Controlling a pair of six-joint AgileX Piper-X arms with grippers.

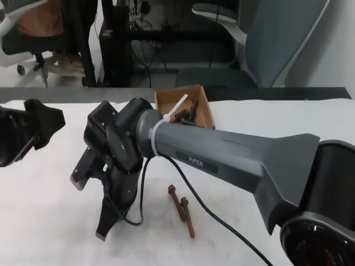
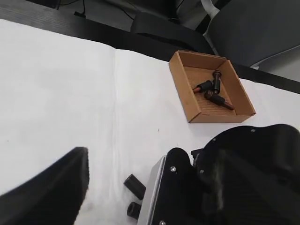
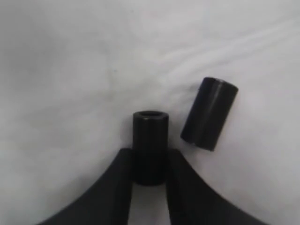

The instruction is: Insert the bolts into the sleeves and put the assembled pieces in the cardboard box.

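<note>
Black cylindrical sleeve (image 3: pixel 150 131) sits pinched in your right gripper (image 3: pixel 150 157), its long axis pointing straight out from the fingers. A second black sleeve (image 3: pixel 209 114) lies tilted just beside it, and the rust-brown bolts (image 1: pixel 183 208) rest near this arm.

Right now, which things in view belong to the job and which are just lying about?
Job:
- gripped sleeve in the right gripper
- loose sleeve beside it
- two bolts on the cloth
- cardboard box with finished pieces inside

Not job:
- grey chair
- second chair, behind the bench
</note>
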